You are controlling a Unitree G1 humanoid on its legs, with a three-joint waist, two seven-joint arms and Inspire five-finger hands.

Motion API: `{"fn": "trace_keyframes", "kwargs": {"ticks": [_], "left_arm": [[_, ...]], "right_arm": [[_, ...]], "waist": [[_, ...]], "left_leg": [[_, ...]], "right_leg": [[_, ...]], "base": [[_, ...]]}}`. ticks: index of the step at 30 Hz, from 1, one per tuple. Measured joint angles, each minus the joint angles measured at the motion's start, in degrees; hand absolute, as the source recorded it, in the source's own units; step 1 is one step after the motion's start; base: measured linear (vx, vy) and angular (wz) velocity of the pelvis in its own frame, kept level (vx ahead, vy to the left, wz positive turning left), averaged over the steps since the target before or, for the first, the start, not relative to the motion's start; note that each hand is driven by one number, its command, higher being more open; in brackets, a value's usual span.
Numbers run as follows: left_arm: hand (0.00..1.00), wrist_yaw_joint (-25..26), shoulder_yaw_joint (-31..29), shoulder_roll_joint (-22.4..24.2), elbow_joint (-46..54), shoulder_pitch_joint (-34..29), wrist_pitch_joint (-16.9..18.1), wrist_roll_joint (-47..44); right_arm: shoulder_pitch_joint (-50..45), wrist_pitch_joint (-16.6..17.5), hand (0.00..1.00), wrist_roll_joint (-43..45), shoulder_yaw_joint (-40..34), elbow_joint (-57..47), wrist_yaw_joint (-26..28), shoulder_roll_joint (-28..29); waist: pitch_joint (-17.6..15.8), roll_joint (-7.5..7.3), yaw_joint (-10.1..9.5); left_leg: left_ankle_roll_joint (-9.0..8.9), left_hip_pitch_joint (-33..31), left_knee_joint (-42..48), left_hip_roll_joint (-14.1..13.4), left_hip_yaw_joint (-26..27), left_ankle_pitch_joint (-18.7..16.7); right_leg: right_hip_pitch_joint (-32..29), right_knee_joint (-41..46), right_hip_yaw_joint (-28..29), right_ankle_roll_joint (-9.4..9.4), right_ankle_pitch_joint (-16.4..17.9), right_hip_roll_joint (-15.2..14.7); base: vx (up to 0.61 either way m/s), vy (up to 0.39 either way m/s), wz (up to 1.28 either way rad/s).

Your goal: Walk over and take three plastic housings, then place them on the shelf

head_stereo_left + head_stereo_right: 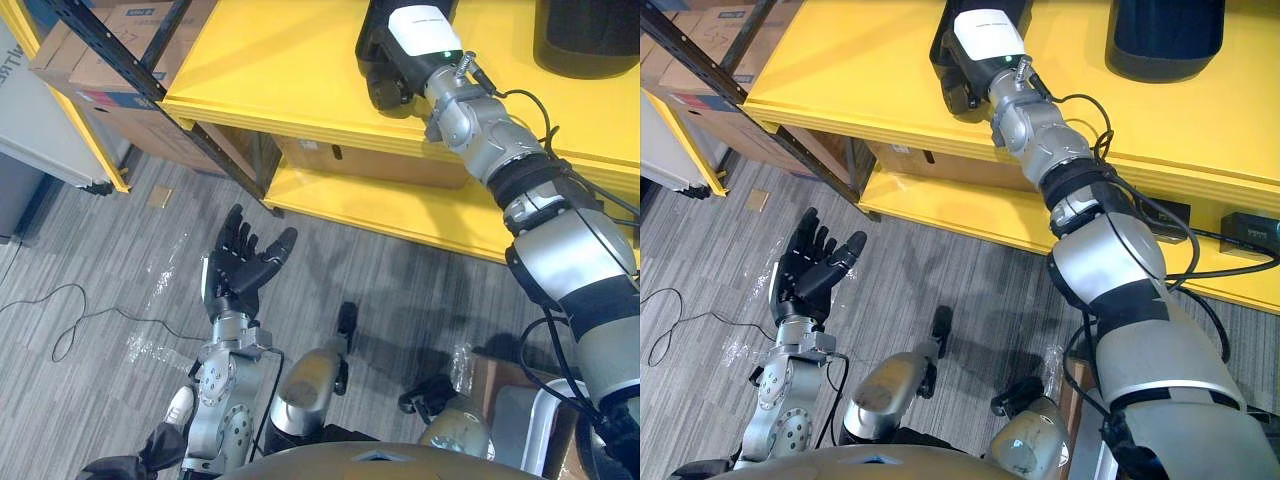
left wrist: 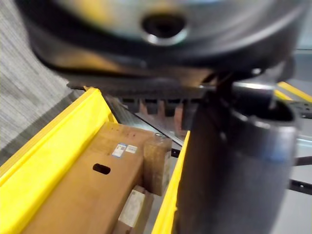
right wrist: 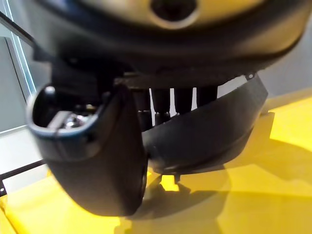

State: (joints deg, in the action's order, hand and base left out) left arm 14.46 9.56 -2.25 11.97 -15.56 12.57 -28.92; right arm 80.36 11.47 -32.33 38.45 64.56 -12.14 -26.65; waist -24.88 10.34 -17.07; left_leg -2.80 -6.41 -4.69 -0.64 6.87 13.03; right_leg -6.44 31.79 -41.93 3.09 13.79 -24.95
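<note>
My right hand (image 1: 392,72) reaches onto the top of the yellow shelf (image 1: 280,60). In the right wrist view its thumb (image 3: 97,161) and fingers curl round a dark curved plastic housing (image 3: 209,131), held just above the yellow surface. A second black housing (image 1: 585,35) stands on the shelf further right, apart from the hand. My left hand (image 1: 240,265) is held high over the grey floor in front of the shelf, fingers spread and holding nothing.
A lower yellow shelf level (image 1: 400,210) carries a cardboard box (image 1: 370,160). More cardboard boxes (image 1: 110,50) sit behind a black diagonal brace at the left. A black box (image 1: 1250,232) lies on the lower level at right. A thin cable (image 1: 60,320) trails on the floor.
</note>
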Motion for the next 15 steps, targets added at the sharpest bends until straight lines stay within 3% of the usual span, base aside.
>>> {"fn": "trace_keyframes", "kwargs": {"ticks": [4, 5, 15], "left_arm": [[1.0, 0.4, 0.0, 0.1, 0.1, 0.4, 0.0, 0.0], [1.0, 0.4, 0.0, 0.1, 0.1, 0.6, 0.0, 0.0], [1.0, 0.3, -0.1, 0.1, 0.2, 1.8, 0.0, 0.0]], "right_arm": [[1.2, -0.5, 0.0, 0.1, -0.1, 0.0, -0.1, 0.0], [1.5, -0.5, 1.0, 0.2, -0.1, 0.0, -0.1, 0.0], [1.6, 0.7, 1.0, -0.2, 0.5, 0.0, 0.1, 0.1]], "waist": [[-1.0, 0.07, 0.01], [-1.2, 0.05, 0.03], [-1.3, 0.0, -0.02]], "left_leg": [[0.0, 0.0, 0.0, 0.0, 0.0, 0.0], [0.0, 0.0, 0.0, 0.0, 0.0, 0.0], [0.0, 0.2, 0.0, -0.1, 0.6, 0.0]], "right_leg": [[0.0, 0.0, 0.0, -0.02, 0.0, 0.0], [0.0, 0.1, 0.0, -0.03, 0.0, 0.0], [-0.2, 0.0, 0.8, 0.44, -0.3, 0.1]], "base": [[0.0, -0.048, 0.0], [0.0, -0.045, -0.01], [0.0, -0.004, -0.01]]}}
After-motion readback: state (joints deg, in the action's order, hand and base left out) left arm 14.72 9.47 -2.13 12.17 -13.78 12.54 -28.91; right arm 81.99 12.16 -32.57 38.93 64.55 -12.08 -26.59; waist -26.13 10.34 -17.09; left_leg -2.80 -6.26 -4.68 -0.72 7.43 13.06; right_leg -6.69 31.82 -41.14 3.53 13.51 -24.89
